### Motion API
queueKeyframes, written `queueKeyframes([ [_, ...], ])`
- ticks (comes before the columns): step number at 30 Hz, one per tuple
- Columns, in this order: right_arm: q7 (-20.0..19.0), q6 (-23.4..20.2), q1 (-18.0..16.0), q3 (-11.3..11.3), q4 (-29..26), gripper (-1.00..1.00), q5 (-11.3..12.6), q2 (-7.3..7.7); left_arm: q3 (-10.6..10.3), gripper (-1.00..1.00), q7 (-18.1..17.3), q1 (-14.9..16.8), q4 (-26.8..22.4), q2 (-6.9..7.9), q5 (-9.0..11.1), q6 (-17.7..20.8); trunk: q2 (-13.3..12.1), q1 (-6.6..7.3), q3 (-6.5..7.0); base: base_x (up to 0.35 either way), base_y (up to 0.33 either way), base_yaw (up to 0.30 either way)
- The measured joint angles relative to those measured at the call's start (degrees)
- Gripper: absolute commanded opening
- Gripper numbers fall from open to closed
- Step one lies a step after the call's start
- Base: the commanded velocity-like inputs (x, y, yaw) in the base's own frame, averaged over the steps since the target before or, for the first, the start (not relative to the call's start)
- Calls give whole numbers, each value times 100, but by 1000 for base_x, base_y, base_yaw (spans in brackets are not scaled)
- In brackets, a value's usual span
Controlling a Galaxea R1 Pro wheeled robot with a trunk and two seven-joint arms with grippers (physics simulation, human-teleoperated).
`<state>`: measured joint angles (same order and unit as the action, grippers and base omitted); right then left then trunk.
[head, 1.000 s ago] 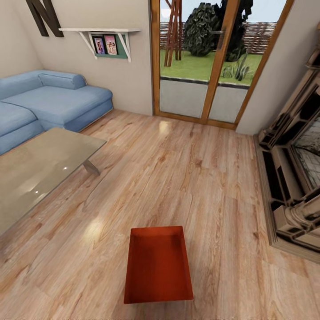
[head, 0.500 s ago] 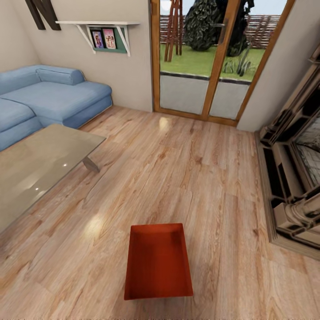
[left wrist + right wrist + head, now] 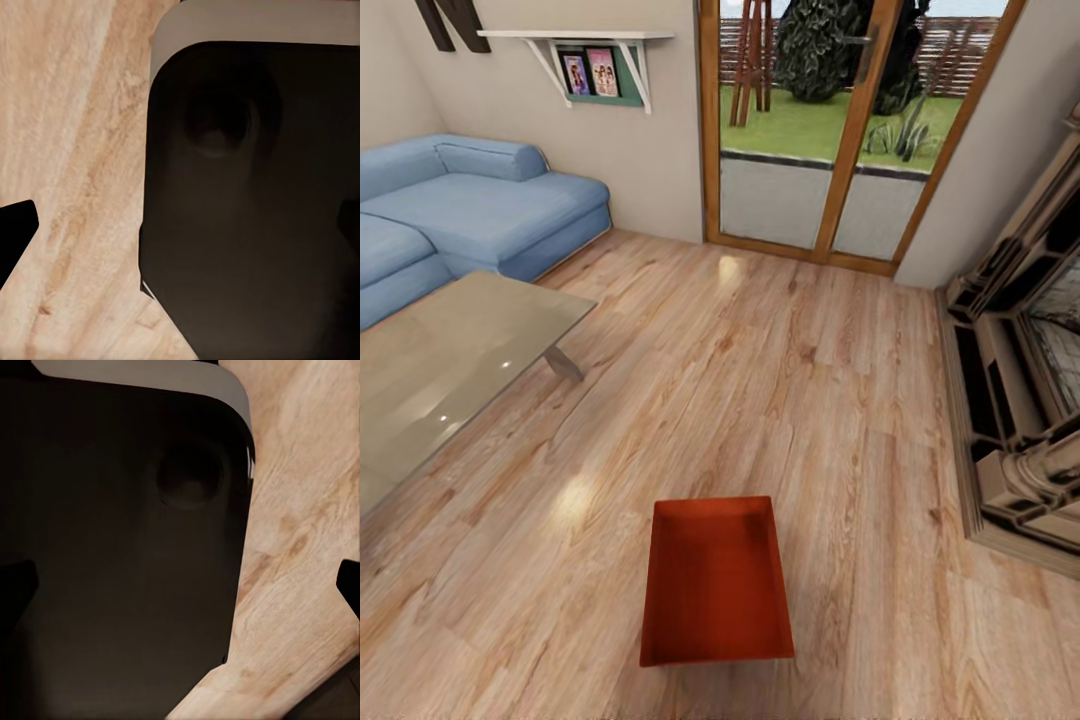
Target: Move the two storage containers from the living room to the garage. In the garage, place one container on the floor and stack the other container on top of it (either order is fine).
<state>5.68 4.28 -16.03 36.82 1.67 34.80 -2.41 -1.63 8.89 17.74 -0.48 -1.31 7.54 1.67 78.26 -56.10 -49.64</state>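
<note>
On the wood-plank floor [image 3: 780,330] of the living room, one orange-red container [image 3: 716,580] sits straight ahead of the robot, open side up, well apart from the glass coffee table [image 3: 450,360] and blue sofa [image 3: 470,210]. Second container isn't visible. Both wrist views look past a dark robot body part at floor planks; can't tell whether either gripper is open or closed. Risks: thin walls could flex or slip under a one-sided pinch; approaching too close could shove the box along the floor.
</note>
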Motion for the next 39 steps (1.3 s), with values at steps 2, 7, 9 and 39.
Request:
queueKeyframes([
  [2,0,0,0,0,0,100,0,0,0,100,0,0,0,0,0,0,0,0,-18,0,0,0],
  [7,0,0,0,0,0,100,0,6,0,100,0,0,0,0,0,0,0,0,-64,0,0,0],
  [9,0,0,0,0,0,100,0,8,0,100,0,0,0,0,4,0,0,0,-82,0,0,0],
  [39,0,1,0,0,0,100,30,17,8,100,0,0,0,0,8,0,0,0,-272,0,0,0],
])
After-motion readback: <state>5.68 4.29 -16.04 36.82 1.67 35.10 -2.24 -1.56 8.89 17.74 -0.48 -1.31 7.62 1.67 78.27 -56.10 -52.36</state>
